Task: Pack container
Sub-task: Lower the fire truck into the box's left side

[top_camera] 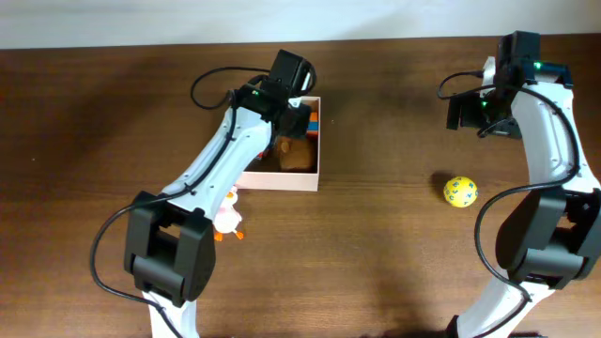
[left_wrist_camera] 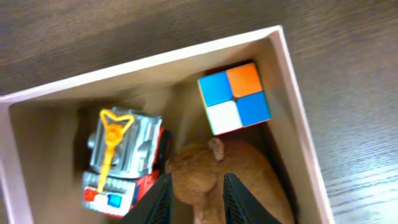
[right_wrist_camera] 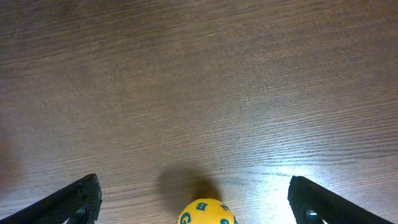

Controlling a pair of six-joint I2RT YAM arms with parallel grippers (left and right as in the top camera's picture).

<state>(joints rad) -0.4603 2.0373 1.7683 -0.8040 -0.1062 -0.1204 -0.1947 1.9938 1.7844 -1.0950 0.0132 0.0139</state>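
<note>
Left gripper (left_wrist_camera: 196,178): fingers (left_wrist_camera: 163,198) set narrow, at the plush (left_wrist_camera: 233,167); whether they touch or grip it, and how firmly, cannot be told. Plush is brown and lies on the container floor, showing in the gap between the fingers.

Just ahead of the fingertips, to their right: cube (left_wrist_camera: 234,98), face up showing blue, orange, white and blue squares, in the far right corner of the container (left_wrist_camera: 155,71). Left of the fingers, beside the plush: truck (left_wrist_camera: 124,158), grey and red with a yellow piece on top. All three sit inside the container walls; the left gripper is over it.

Outside the container, back toward the left arm's base: duck (top_camera: 228,222), white with orange, on the table (top_camera: 376,263).

Right gripper (right_wrist_camera: 193,179): fingers wide apart, holding nothing, above bare table. Ball (right_wrist_camera: 207,213), yellow with lettering, lies on the table, lower than the two fingers, touching neither. Well apart from the container
</note>
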